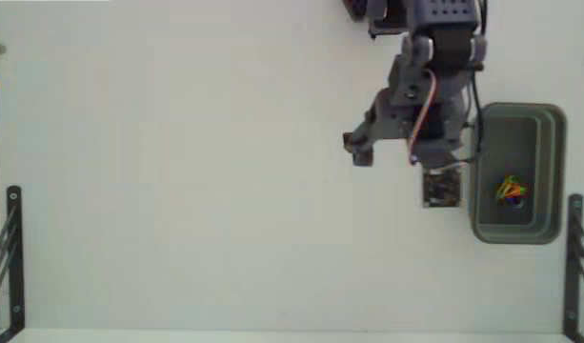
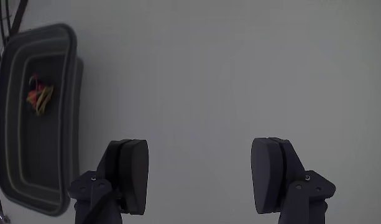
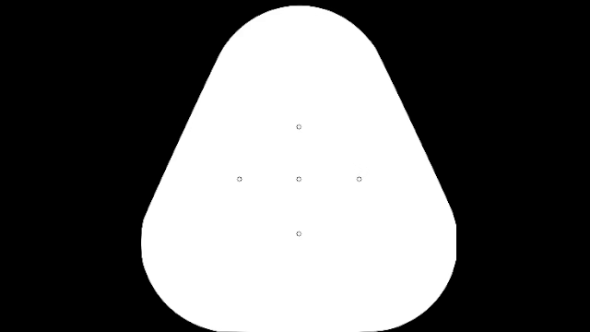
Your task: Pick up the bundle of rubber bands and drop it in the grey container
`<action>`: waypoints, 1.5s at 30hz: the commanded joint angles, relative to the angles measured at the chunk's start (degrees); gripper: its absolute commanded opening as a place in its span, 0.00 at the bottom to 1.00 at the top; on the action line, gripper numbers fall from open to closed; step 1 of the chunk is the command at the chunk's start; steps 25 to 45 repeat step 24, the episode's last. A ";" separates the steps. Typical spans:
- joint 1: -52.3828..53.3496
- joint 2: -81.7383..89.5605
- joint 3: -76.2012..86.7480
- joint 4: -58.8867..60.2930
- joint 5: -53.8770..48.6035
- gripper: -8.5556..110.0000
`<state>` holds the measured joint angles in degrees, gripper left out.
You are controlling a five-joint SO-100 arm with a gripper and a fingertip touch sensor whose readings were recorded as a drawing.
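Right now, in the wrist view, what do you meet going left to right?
Grey container with the bundle of rubber bands inside it → left-hand gripper finger → bare table → right-hand gripper finger.

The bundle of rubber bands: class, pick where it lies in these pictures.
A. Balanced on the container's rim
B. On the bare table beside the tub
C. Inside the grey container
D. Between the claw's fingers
C: the bundle of rubber bands lies on the floor of the grey container, while the claw stands open and empty over bare table in the wrist view.
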<state>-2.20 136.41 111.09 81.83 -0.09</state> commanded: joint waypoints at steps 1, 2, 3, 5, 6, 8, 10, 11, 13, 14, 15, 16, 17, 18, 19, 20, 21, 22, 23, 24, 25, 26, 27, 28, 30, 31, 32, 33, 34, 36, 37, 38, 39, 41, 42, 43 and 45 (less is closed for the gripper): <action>0.42 3.38 1.15 0.12 0.09 1.00; 0.73 3.78 1.55 0.12 0.09 1.00; 1.01 4.16 1.92 0.13 0.09 1.00; 1.42 4.70 2.45 0.13 0.09 1.00; 1.63 4.96 2.72 0.13 0.09 1.00; 1.90 5.32 3.08 0.13 0.09 1.00; 2.09 5.57 3.32 0.13 0.09 1.00; 2.16 5.66 3.41 0.13 0.09 1.00; 2.20 5.71 3.46 0.13 0.09 1.00; 2.20 5.71 3.46 0.13 0.09 1.00; 2.20 5.71 3.46 0.13 0.09 1.00; 2.20 5.71 3.46 0.13 0.09 1.00; 2.20 5.71 3.46 0.13 0.09 1.00; 2.20 5.71 3.46 0.13 0.09 1.00; 2.20 5.71 3.46 0.13 0.09 1.00; 2.20 5.71 3.46 0.13 0.09 1.00; 2.20 5.71 3.46 0.13 0.09 1.00; 2.20 5.71 3.46 0.13 0.09 1.00; 2.20 5.71 3.46 0.13 0.09 1.00; 2.20 5.71 3.46 0.13 0.09 1.00; 2.20 5.71 3.46 0.13 0.09 1.00; 2.20 5.71 3.46 0.13 0.09 1.00; 2.20 5.71 3.46 0.13 0.09 1.00; 2.20 5.71 3.46 0.13 0.09 1.00; 2.20 5.71 3.46 0.13 0.09 1.00; 2.20 5.71 3.46 0.13 0.09 1.00; 2.20 5.71 3.46 0.13 0.09 1.00; 2.20 5.71 3.46 0.13 0.09 1.00; 2.20 5.71 3.46 0.13 0.09 1.00; 2.20 5.71 3.46 0.13 0.09 1.00; 2.20 5.71 3.46 0.13 0.09 1.00; 2.20 5.71 3.46 0.13 0.09 1.00; 2.20 5.71 3.46 0.13 0.09 1.00; 2.20 5.71 3.46 0.13 0.09 1.00; 2.20 5.71 3.46 0.13 0.09 1.00; 2.20 5.71 3.46 0.13 0.09 1.00; 2.20 5.71 3.46 0.13 0.09 1.00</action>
